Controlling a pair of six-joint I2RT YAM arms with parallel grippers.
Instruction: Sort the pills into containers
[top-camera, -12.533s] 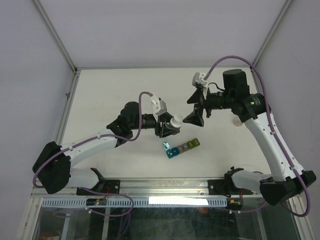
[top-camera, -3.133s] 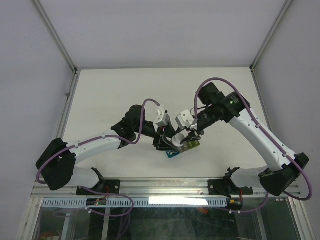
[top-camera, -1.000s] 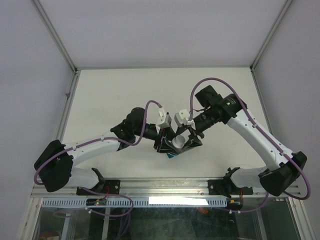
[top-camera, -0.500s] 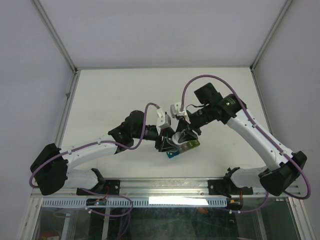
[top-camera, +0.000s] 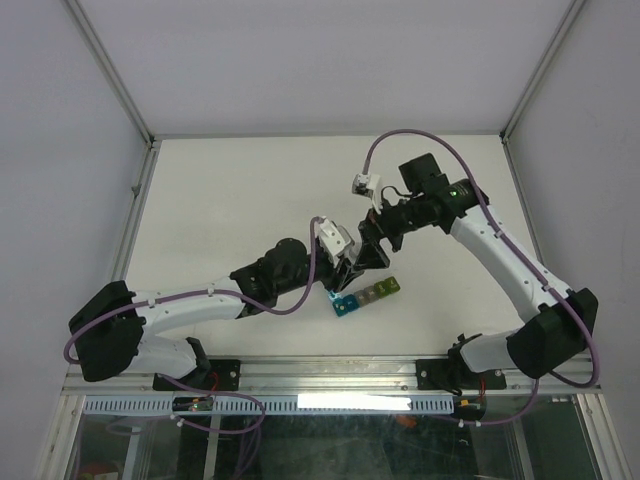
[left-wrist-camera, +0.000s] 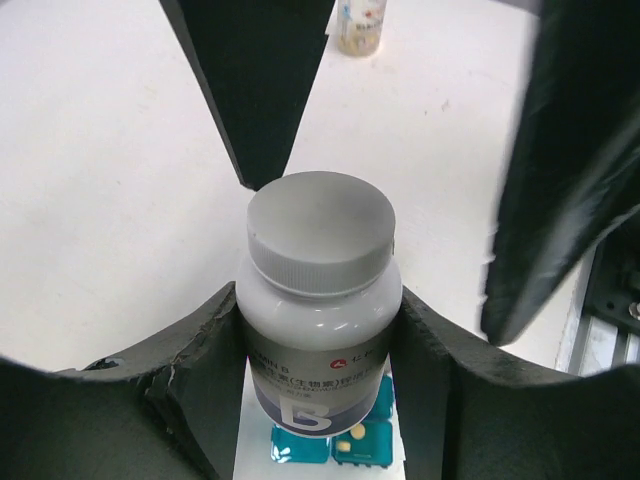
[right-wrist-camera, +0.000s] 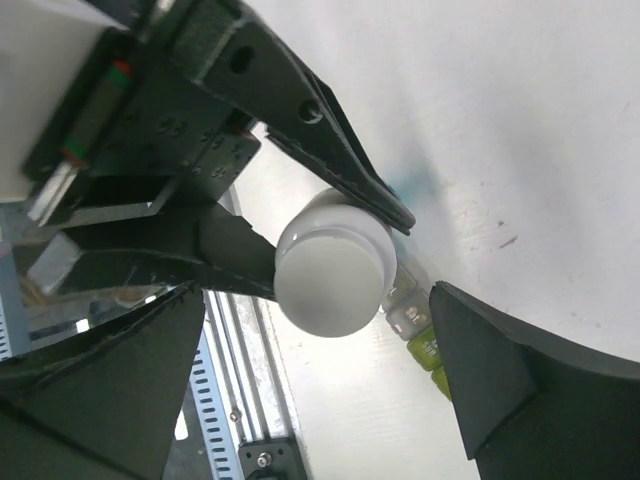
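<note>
Containers (top-camera: 366, 295): short strip of joined little cubes, lying flat on the table (top-camera: 220, 200) toward the near edge, about midway between left and right. Long axis from near-left to far-right, blue and teal end at near-left, yellow-green end at far-right, openings facing up. Looks light, of thin stiff plastic and smooth, so likely to slide or tip at a small push. Better to hold down by the rim or take by the two long sides, not by a flip lid. In a teal cube, seemingly one small pale pill (left-wrist-camera: 351, 436). Just above the strip, white pill bottle (left-wrist-camera: 318, 330) clamped by its body in the left gripper (top-camera: 338, 277), jaws partly closed around it, cap (left-wrist-camera: 320, 225) on. Rigid and smooth, probably light; cap ribbed at the edge, a good place to pinch and turn. Points with the cap end away from the strip, toward the right gripper (top-camera: 372, 250); exact tilt hard to judge. Right gripper spread wide, one finger on each side of the cap, not touching it as far as can be seen.
</note>
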